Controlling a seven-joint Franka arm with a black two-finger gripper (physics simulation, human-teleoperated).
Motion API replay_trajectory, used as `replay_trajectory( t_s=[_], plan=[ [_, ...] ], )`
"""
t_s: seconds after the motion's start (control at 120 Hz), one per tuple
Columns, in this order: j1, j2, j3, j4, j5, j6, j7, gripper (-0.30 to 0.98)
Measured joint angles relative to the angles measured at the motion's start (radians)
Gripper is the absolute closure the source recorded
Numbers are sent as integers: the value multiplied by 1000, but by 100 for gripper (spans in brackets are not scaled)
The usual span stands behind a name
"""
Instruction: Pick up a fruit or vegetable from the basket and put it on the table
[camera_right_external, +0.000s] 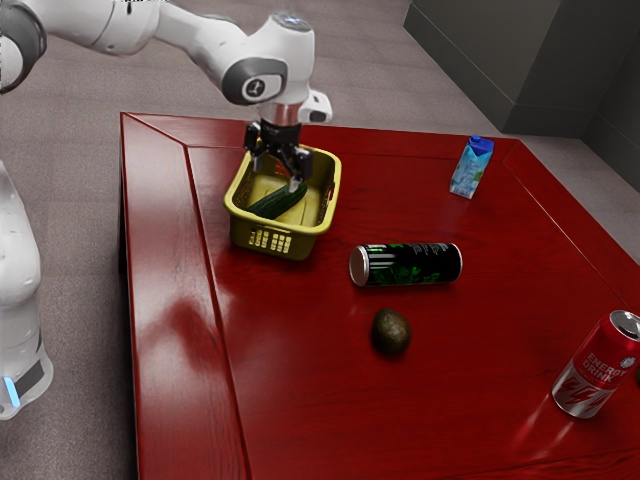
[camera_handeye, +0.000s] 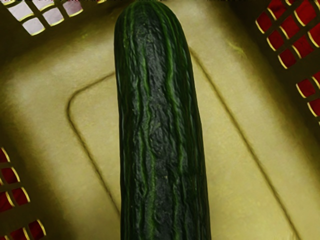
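Observation:
My gripper is over the yellow basket, its fingers spread apart and reaching down inside the rim. A dark green cucumber lies on the basket floor, one end close to the fingertip on the exterior view's right. Nothing is seen held. In the wrist view the ridged cucumber stretches away from just under the hand, with the basket's floor on both sides of it.
On the red table a black-green can lies on its side beside the basket, with a dark avocado near it. A blue carton and a red can stand farther off.

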Motion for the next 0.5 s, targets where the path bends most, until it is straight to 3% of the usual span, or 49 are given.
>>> replay_trajectory(
  t_s=[0.5],
  plan=[
    [9, 73, 0, 3, 1, 87, -2, 14]
  ],
)
